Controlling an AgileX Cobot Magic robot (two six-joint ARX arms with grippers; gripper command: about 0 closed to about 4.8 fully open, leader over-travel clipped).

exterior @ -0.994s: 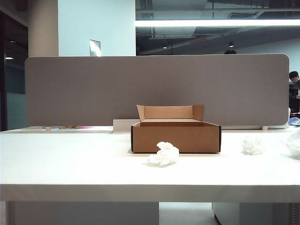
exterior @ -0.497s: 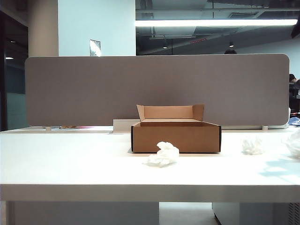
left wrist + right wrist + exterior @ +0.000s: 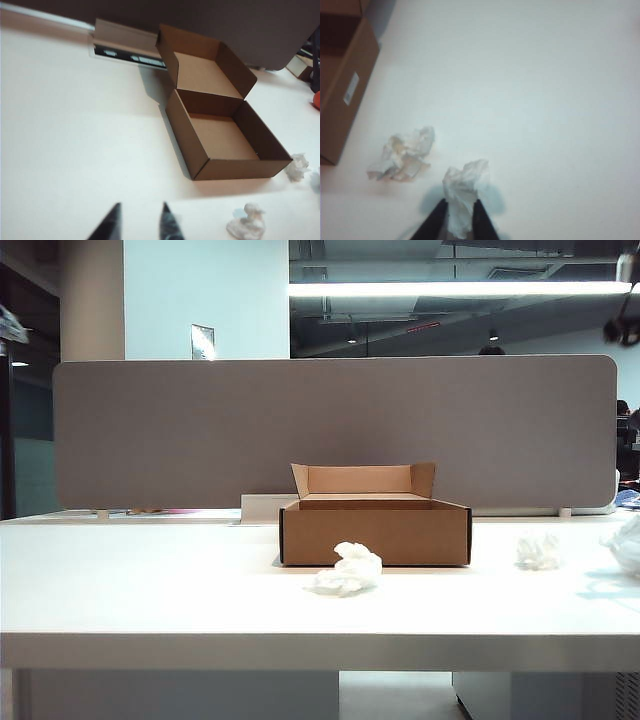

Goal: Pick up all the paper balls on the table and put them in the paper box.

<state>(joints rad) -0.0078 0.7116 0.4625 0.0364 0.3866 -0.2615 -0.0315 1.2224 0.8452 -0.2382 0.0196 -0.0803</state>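
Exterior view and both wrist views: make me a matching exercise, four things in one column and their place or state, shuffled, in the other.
Things:
1. paper box
2. front paper ball
3. left claw
4. right claw

Place or state:
A. jaws apart, above the rightmost paper ball
B. open and empty
C. lying on the table just in front of the box
D. jaws apart, above the table to the left of the box

Pairs: 1-B, 2-C, 3-D, 4-A

Matt cardboard box [image 3: 375, 532], crumpled paper balls [image 3: 347, 569].
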